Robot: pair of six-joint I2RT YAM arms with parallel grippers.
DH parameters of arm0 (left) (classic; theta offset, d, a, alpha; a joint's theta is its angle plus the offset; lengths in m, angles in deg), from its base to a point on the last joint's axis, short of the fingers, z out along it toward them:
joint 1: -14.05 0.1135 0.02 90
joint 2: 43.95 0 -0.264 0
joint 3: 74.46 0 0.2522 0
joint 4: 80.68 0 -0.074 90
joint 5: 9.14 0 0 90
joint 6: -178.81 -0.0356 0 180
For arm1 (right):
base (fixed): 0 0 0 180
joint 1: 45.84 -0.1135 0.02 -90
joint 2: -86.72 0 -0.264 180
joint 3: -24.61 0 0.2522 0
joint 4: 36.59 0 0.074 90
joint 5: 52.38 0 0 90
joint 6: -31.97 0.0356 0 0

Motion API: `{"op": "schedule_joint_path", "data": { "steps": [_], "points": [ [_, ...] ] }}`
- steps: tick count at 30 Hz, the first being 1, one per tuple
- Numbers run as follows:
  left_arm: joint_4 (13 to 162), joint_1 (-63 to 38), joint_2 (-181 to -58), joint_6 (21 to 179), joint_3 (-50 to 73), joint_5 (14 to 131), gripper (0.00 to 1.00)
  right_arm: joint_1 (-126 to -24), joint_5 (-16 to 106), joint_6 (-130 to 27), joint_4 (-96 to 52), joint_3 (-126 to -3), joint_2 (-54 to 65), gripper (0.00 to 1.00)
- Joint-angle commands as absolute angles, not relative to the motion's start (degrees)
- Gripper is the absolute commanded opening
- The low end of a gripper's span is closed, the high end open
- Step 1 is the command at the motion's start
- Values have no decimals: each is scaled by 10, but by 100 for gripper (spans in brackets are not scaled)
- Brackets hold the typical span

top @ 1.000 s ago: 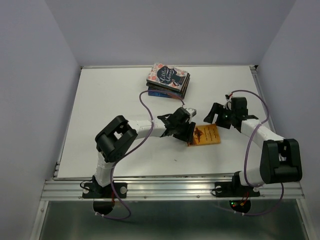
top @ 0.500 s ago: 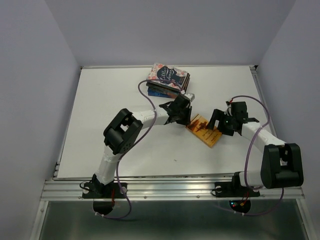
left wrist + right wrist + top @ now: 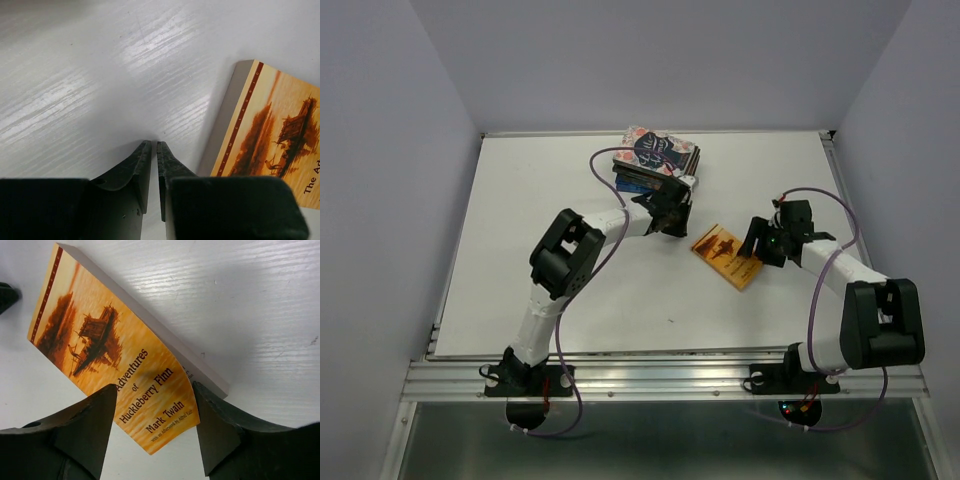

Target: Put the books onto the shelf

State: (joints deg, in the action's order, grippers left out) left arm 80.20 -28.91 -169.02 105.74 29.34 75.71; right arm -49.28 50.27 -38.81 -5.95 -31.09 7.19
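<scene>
An orange book, "Adventures of Huckleberry Finn", lies flat and askew in the middle of the table. The other books sit in a stack at the far edge, a pink floral cover on top. My right gripper is at the orange book's right corner. In the right wrist view it is open, and the book's curled-up front cover rises between the fingers. My left gripper hovers between the stack and the orange book. Its jaws are almost together with nothing in them, the book just to their right. The shelf is out of view.
The white table is walled by lilac panels at the back and both sides. A metal rail runs along the near edge, where both arm bases are bolted.
My left gripper drew back from the orange book toward the stack and closed. The book turned. My right gripper moved in over the book's corner.
</scene>
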Motion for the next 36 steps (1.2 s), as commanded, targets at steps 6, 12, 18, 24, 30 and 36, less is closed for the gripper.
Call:
{"op": "schedule_joint_path", "data": {
  "steps": [6,12,18,24,30,36],
  "points": [
    [793,-290,-1674,1074,302,758,23,-491,567,-378,-62,-290,102,23],
    [852,-238,-1586,1136,228,702,34,-491,592,-357,-79,-314,122,1],
    [921,-209,-1469,1150,123,651,75,-491,678,-312,-122,-335,161,1],
    [1009,-208,-1444,1196,36,570,91,-491,736,-257,-155,-338,177,1],
    [1155,-208,-1446,1263,-49,483,99,-491,803,-163,-221,-337,182,1],
    [1210,-214,-1476,1320,-53,464,99,-491,814,-138,-221,-332,176,1]
  ]
}}
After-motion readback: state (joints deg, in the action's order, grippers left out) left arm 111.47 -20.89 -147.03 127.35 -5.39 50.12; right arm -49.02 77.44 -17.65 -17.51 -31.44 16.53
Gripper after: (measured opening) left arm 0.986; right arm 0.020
